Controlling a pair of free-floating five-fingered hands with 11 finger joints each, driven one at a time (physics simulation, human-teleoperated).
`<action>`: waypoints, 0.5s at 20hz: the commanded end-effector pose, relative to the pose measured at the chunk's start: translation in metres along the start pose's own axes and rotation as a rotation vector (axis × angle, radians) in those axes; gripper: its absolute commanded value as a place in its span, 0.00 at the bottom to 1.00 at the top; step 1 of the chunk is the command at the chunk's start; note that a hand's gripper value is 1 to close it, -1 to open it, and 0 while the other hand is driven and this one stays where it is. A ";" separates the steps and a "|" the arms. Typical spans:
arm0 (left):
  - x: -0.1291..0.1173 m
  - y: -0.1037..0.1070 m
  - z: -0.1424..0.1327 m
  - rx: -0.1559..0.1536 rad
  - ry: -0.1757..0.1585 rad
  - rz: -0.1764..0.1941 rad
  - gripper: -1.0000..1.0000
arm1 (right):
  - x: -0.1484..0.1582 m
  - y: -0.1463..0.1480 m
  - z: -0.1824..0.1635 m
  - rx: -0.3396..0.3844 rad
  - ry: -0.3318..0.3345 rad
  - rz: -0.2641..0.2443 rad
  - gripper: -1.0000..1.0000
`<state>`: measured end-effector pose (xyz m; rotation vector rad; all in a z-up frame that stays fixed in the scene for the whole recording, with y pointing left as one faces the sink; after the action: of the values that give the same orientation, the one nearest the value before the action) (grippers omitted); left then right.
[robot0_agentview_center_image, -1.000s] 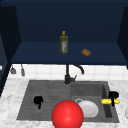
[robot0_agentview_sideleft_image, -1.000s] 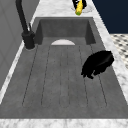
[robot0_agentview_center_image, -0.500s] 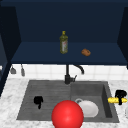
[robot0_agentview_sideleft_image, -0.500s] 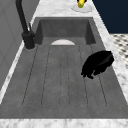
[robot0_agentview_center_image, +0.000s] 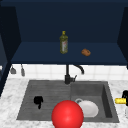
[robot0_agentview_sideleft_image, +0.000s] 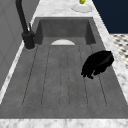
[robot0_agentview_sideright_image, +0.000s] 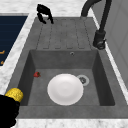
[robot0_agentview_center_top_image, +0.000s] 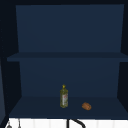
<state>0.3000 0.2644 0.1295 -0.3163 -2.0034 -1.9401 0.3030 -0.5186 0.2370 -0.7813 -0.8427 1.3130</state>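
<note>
- My right hand (robot0_agentview_center_image: 125, 95) had its fingers curled round the yellow thing (robot0_agentview_center_image: 120, 100) at the counter's (robot0_agentview_center_image: 10, 105) right edge; I kept it level.
- My left hand (robot0_agentview_center_image: 38, 100) hung with fingers bent downward, holding nothing, over the drainboard (robot0_agentview_center_image: 50, 90).

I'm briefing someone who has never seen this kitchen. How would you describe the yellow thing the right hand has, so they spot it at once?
Start at the grey sink and go to the marble counter off its right end. There the right hand is curled round a short yellow cylinder that pokes towards the basin. It is the one bright yellow item there, unlike the white plate lying in the basin.
</note>
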 end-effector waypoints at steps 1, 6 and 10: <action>0.000 0.000 0.000 0.000 0.000 0.000 0.50 | -0.031 0.004 0.001 0.006 -0.011 -0.021 1.00; 0.000 0.000 0.000 0.000 0.000 0.000 0.50 | -0.070 0.008 0.002 0.003 -0.008 -0.007 1.00; 0.000 0.000 0.000 0.000 0.000 0.000 0.50 | -0.101 0.022 -0.009 -0.002 -0.030 0.016 1.00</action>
<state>0.3000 0.2644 0.1295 -0.3163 -2.0034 -1.9401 0.2916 -0.5969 0.2174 -0.7792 -0.8391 1.3158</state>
